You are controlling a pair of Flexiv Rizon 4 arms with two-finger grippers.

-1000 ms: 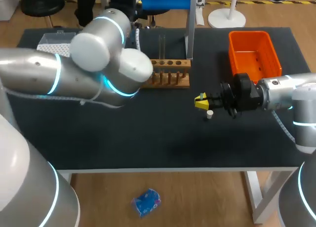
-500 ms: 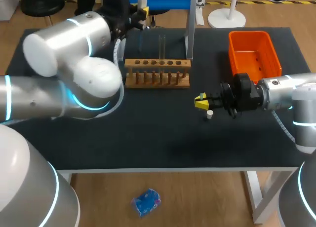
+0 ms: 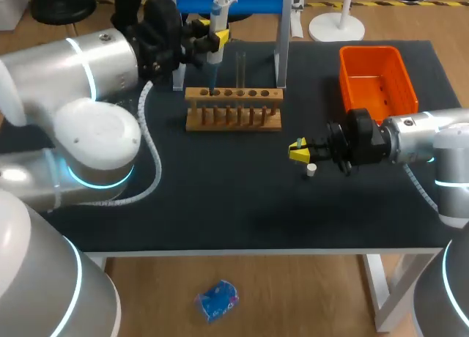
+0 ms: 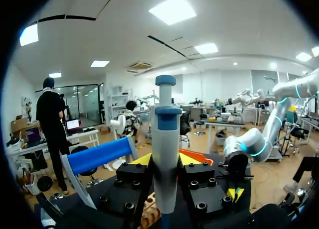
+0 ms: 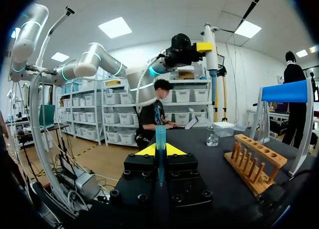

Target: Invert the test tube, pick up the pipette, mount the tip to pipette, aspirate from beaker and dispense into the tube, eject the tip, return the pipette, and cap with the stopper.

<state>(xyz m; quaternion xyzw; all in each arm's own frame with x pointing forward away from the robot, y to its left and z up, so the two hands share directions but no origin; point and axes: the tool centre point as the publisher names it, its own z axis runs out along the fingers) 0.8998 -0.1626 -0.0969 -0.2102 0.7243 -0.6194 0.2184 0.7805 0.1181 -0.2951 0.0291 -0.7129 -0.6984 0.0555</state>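
1. Left gripper point(image 4: 165, 160) is clamped on the upright pipette point(image 4: 165, 134), over the left end of the rack point(image 3: 233, 108).
2. Right gripper point(image 5: 160, 150) pinches a blue tip point(image 5: 160, 134); the stopper point(image 3: 311, 169) lies just beside it.
3. Left arm has swung back, bringing the pipette nearer the rack; the right is unmoved.
4. Only the right wrist view shows the beaker point(image 5: 212, 138) clearly.
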